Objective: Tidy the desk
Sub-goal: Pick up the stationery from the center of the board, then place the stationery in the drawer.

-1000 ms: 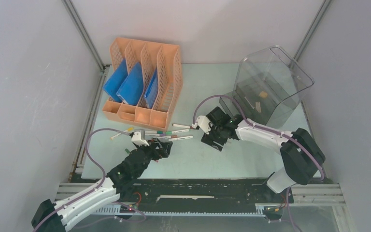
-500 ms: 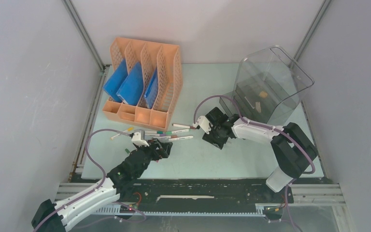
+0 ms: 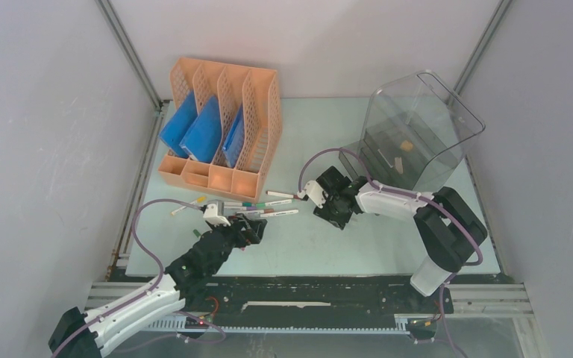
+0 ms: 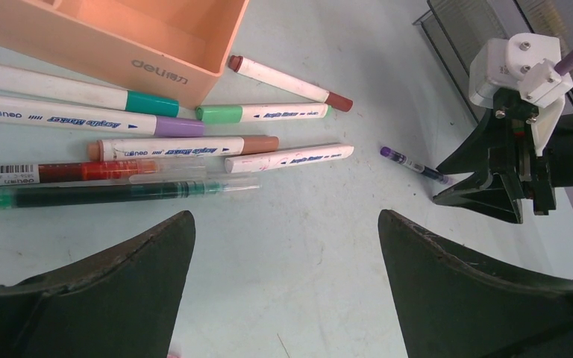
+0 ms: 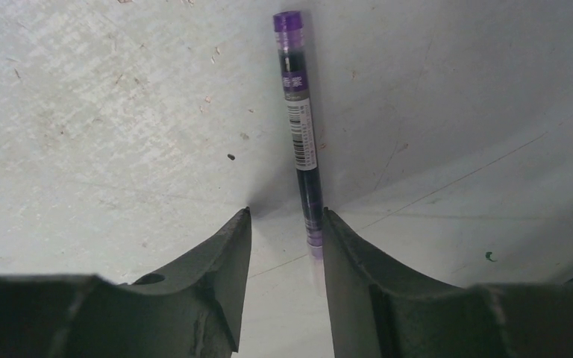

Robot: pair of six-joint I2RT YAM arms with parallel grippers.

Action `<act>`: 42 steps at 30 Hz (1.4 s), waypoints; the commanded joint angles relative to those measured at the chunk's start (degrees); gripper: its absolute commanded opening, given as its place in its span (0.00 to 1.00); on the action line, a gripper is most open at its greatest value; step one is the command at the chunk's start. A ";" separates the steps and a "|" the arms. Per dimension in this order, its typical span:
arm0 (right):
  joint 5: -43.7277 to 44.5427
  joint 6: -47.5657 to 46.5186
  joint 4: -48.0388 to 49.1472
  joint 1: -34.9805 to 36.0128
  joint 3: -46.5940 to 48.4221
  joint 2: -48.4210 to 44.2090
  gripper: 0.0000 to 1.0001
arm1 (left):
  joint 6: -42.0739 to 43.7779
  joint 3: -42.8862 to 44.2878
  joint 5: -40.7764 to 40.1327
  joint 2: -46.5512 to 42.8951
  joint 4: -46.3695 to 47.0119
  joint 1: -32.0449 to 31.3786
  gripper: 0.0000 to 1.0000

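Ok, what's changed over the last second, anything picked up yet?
The right arm's black elbow swung left, inward; the right gripper came down to the table, partly closing, jaws straddling the thin purple pen, not clamped. Nothing taken or released. The left gripper, wide open, the loose markers and orange perforated file rack stayed put.

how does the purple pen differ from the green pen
The purple pen lies alone between the right gripper's fingers; the green pen lies among markers near the orange rack, untouched. Purple ink against green. Both lie flat on the desk, with clear barrels.
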 commanded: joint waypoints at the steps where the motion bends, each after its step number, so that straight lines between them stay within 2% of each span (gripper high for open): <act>1: -1.10 0.54 0.06 -0.28 1.48 1.02 0.45 | -0.72 -0.34 0.35 0.06 1.82 0.31 1.00; 6: -1.55 0.41 -0.38 0.01 1.69 1.19 0.36 | -0.64 -0.25 0.40 0.09 1.85 0.27 1.00; 12: -1.85 0.36 -0.73 0.37 1.87 1.34 0.29 | -0.67 -0.16 0.55 0.39 2.06 0.31 1.00; 18: -2.40 0.19 -1.53 0.56 2.36 1.09 0.10 | -0.81 -0.25 0.85 0.57 2.12 0.28 1.00; 25: -4.29 -0.11 -2.41 0.66 2.88 -1.39 0.00 | -1.07 -0.34 1.40 0.33 1.99 0.27 1.00; 36: -6.78 -1.75 -3.58 1.35 2.92 -10.78 0.00 | -1.07 -0.34 1.45 0.68 1.81 0.31 1.00; 42: -6.56 -3.48 -3.17 0.02 1.96 -20.86 0.00 | -0.90 -0.25 1.34 0.95 1.89 0.27 1.00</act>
